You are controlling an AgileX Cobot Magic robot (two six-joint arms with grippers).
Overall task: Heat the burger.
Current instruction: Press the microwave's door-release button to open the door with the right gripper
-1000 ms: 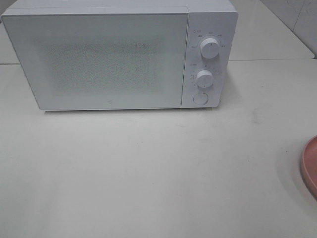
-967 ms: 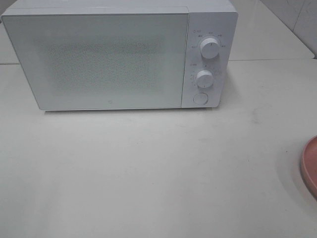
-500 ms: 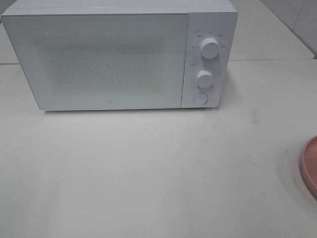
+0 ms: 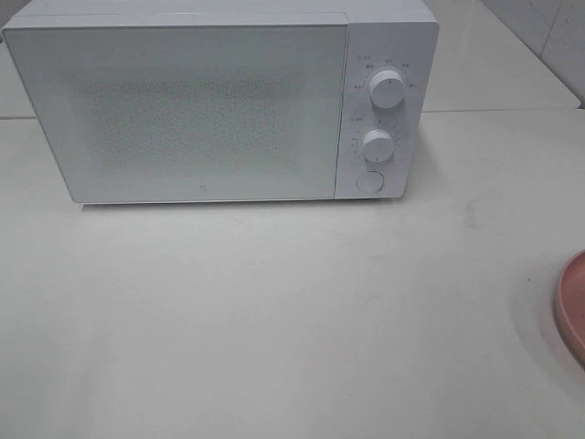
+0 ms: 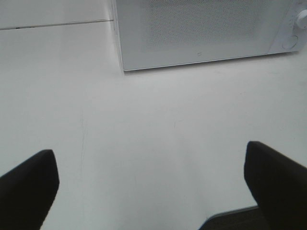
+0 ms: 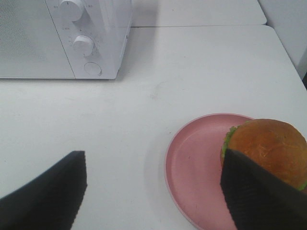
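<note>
Not started — microwave, upper left, shut; burger waits on plate at right edge. Left gripper and right gripper spread wide, empty.

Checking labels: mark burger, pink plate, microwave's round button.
burger (image 6: 268,143), right wrist view, bun top.
pink plate (image 6: 192,167), right wrist view, bare inner surface.
round button (image 4: 369,181), exterior high view, its centre.

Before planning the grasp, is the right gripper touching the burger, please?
Cannot tell: the right wrist view shows the right gripper with one finger overlapping the burger.
</note>
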